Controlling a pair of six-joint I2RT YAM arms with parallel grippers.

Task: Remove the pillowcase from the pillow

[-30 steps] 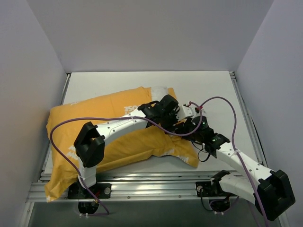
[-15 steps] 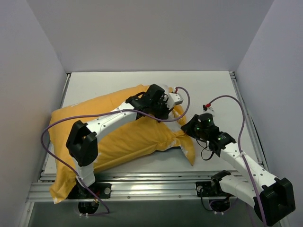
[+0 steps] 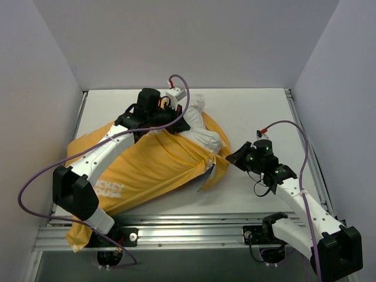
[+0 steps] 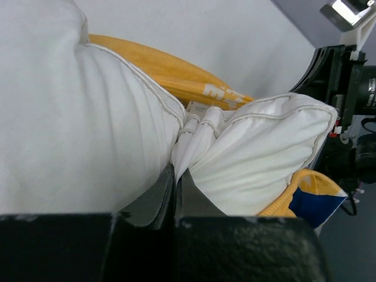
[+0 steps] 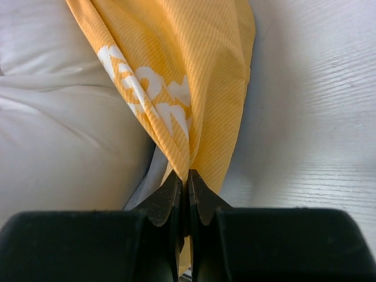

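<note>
Your left gripper [image 4: 175,174] pinches the pillow [image 4: 258,153], right gripper [image 5: 184,179] clamps the pillowcase [image 5: 194,64]; pull hard and either thin fold may slip free.

The pillow [image 3: 200,132] and pillowcase [image 3: 153,170] obstructed the left and centre of the table [image 3: 258,111]. Free passage was available along the far edge and at far right, bounded by the enclosure walls [image 3: 41,88].

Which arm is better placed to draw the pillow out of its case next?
Left, probably. The left gripper is shut on the pillow at its exposed white edge. The right gripper pinches a fold of the yellow pillowcase and can anchor it.
</note>
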